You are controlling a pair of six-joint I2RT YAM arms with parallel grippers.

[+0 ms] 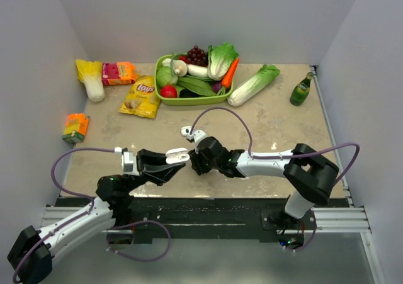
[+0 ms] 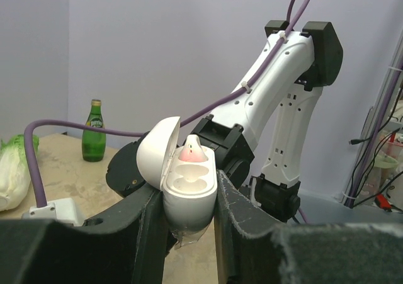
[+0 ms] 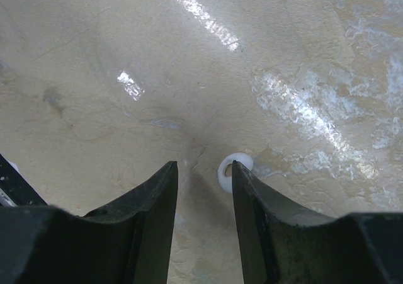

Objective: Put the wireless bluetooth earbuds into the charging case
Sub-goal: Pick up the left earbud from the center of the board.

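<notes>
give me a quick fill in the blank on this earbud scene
1. The left gripper is shut on the charging case, whose lid is ____.
2. In the case sits ____ earbud; the other socket is empty.
3. The right gripper, its jaws apart, holds ____; a loose earbud lies on the table by its fingertip.
4. The green bottle stands ____.
Missing words: open; one; nothing; upright.

The left end effector [image 1: 167,160] grips the open white charging case [image 1: 178,153].
</notes>
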